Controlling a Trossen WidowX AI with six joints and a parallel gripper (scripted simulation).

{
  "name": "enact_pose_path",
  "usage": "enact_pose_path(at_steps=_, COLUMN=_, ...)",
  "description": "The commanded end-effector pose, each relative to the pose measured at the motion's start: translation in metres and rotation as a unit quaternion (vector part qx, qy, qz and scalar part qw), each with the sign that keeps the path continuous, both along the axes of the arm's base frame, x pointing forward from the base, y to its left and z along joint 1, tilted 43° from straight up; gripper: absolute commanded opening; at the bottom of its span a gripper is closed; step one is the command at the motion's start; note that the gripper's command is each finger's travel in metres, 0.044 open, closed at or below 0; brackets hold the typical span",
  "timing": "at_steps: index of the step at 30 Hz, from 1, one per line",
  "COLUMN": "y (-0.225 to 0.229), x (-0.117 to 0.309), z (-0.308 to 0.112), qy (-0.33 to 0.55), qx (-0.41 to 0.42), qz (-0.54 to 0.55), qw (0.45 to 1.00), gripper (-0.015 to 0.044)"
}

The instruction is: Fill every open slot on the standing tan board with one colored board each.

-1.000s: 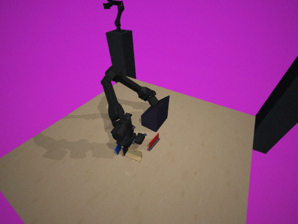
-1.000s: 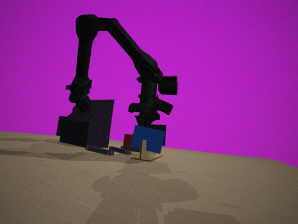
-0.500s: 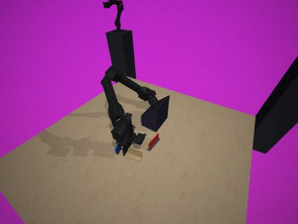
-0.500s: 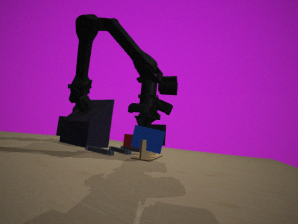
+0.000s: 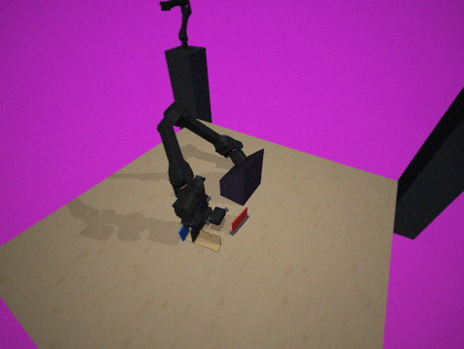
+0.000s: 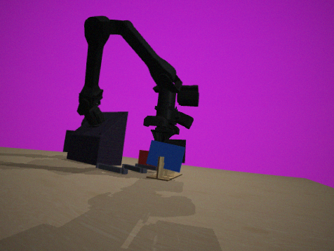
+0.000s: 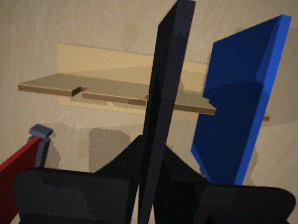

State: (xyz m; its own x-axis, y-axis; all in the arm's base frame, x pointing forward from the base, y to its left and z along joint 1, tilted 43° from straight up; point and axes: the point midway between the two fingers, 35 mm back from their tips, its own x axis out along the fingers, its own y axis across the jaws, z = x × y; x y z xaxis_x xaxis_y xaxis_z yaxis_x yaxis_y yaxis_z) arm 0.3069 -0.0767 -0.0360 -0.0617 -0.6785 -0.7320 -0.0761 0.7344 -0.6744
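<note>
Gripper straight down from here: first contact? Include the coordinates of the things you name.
Gripper (image 5: 196,228) (image 6: 161,140) (image 7: 147,141) points down; the black board (image 5: 196,235) (image 6: 180,145) (image 7: 172,65) it holds would likely meet the tan board (image 5: 207,239) (image 6: 161,168) (image 7: 120,92) first, probably near its middle slot; exact gap unclear.

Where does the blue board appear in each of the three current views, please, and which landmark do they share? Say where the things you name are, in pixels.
Top: blue board (image 5: 183,233) (image 6: 166,154) (image 7: 232,95), below and left of centre.
Exterior: midway across, below the hand (image 5: 196,228) (image 6: 161,141) (image 7: 147,141).
Wrist: right side.
Shared landmark: tan board (image 5: 207,237) (image 6: 161,169) (image 7: 115,90).
</note>
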Motion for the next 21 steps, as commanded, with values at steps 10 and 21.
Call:
enact_pose_path(at_steps=10, y=0.0000, x=-0.0011, z=-0.0004, qy=0.008, qx=0.000, qz=0.005, qw=1.000, gripper=0.0000)
enact_pose_path(at_steps=21, y=-0.0024, x=-0.0012, z=-0.0031, qy=0.002, qx=-0.001, qz=-0.002, qw=1.000, gripper=0.0000)
